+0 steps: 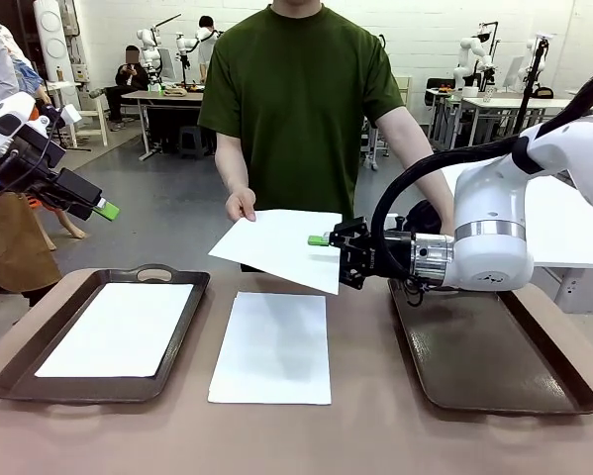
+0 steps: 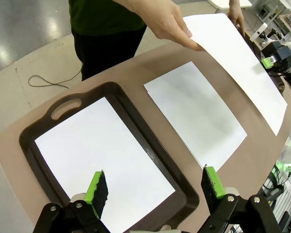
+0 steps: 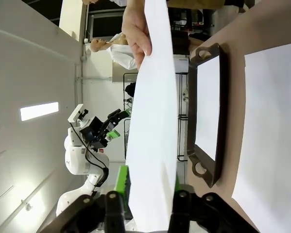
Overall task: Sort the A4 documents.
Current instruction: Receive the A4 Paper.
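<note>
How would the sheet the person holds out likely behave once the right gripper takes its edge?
Probably floppy: the sheet is thin and seems to curve slightly between the person's hand and the right gripper. Likely very light: one hand's fingertips hold it up. Held at one edge, its far corners should droop.

Lab hall: workbenches [image 1: 496, 100] in rows, bare grey floor [image 1: 167, 216].

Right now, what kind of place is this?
Probably a robot lab: a white robot arm reaches over the table, more work tables stand behind the person, and the floor is bare grey.
</note>
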Action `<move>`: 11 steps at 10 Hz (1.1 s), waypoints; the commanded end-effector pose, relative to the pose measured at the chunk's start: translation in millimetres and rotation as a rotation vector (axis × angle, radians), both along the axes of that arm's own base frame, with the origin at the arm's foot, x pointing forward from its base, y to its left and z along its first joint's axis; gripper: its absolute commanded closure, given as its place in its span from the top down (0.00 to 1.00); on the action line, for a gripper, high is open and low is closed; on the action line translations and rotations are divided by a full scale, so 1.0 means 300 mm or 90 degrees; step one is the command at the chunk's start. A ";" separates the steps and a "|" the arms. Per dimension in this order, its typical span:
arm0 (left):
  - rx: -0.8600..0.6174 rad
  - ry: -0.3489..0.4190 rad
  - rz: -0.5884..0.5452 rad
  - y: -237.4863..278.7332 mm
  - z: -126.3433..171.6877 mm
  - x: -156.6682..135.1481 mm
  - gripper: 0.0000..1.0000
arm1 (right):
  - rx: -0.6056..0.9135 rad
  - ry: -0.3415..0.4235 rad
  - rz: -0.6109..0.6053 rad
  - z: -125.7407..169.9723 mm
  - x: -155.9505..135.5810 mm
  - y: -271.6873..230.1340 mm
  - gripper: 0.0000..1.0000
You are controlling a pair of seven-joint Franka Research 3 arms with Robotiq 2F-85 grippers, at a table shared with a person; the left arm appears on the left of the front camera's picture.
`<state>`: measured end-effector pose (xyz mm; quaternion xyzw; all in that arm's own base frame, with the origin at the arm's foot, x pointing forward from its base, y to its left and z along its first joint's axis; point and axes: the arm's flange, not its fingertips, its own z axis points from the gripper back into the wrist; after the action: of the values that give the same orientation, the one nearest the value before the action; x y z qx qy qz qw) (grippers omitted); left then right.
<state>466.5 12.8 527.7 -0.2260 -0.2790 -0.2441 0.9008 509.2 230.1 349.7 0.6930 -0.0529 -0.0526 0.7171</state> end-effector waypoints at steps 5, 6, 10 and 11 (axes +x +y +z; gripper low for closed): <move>0.006 -0.006 0.003 0.000 0.003 0.000 1.00 | -0.001 -0.014 -0.012 -0.005 0.021 0.006 0.00; 0.006 -0.006 0.003 0.000 0.003 0.000 1.00 | -0.004 -0.013 -0.013 -0.007 0.022 0.005 0.00; 0.006 -0.006 0.003 0.000 0.003 0.000 1.00 | -0.007 -0.003 -0.008 -0.002 0.006 -0.009 0.00; 0.006 -0.006 0.003 0.000 0.003 0.000 1.00 | -0.007 -0.003 -0.008 -0.002 0.006 -0.009 0.00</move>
<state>466.5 12.8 527.7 -0.2260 -0.2790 -0.2441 0.9008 511.1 227.6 349.7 0.6859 -0.0613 -0.0486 0.7234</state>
